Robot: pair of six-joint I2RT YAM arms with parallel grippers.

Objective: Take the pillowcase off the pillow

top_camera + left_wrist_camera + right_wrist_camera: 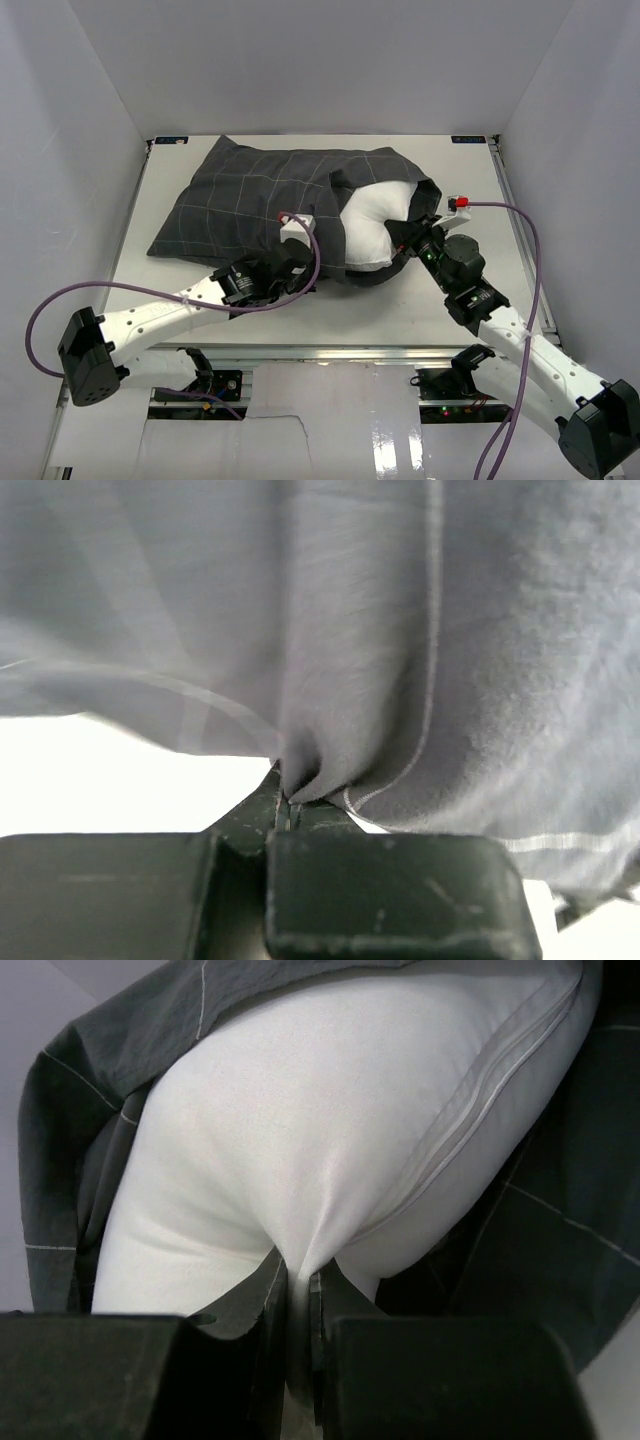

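Top external view: I see the pillowcase [250, 205] lying rumpled across the far-left and middle of the bench [470, 190], its closed end toward the far-left corner and its open mouth turned to the right side. The pillow [378, 225] bulges out of that mouth as a plump white curve a little right of centre. The rest of it is covered by the dark checked cloth. My left arm [170, 310] reaches in from the near-left corner to the near edge of the pillowcase beside the mouth. My right arm [500, 320] comes from the near-right corner to the exposed end of the pillow.

On the left wrist camera, the left fingers [245, 820] are pressed together with almost no gap, pinching a gathered fold of the grey cloth. The fabric puckers at the tips and fans upward, with a thin light grid line [432, 630] running down it.

On the right wrist camera, the right fingers [345, 1285] are closed to a narrow slit around a pinch of the pillow's white cover, which draws into a crease at the tips. A stitched seam [500, 1080] runs diagonally across the pillow's upper right. Pillowcase cloth wraps around the pillow on the left, top and right of this view.
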